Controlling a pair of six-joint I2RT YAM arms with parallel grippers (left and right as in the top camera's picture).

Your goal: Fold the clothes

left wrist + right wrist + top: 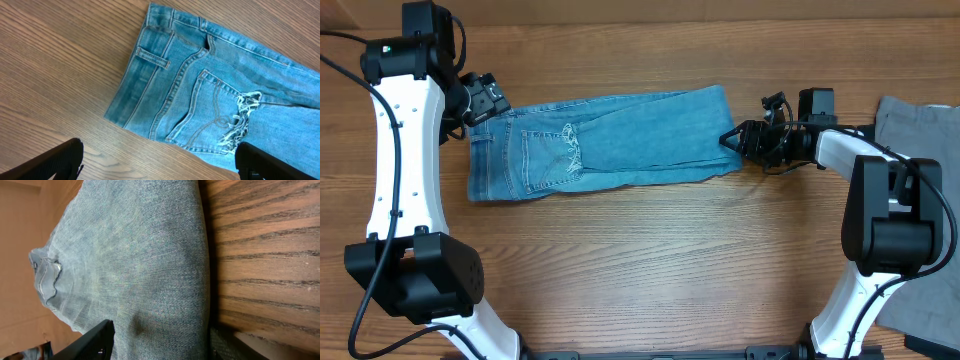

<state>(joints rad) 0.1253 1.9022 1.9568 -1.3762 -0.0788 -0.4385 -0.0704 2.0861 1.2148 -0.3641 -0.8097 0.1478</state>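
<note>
Jeans (610, 145): flat on surface (640, 250), legs doubled back, frayed hems over back pocket near waistband. One fold judged done, further folding left.
Left claw (482, 103): above jeans' waist end, fingers wide apart, empty.
Right claw (735, 138): at jeans' fold end, denim between fingers; clamped or not, cannot tell.
Writing: none legible, no brand tag seen.

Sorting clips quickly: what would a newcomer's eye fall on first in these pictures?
A pair of light blue jeans lies doubled over across the middle of the wooden table, frayed hems resting on the back pocket. The right gripper straddles the folded end; the left gripper hangs open by the waistband.
</note>
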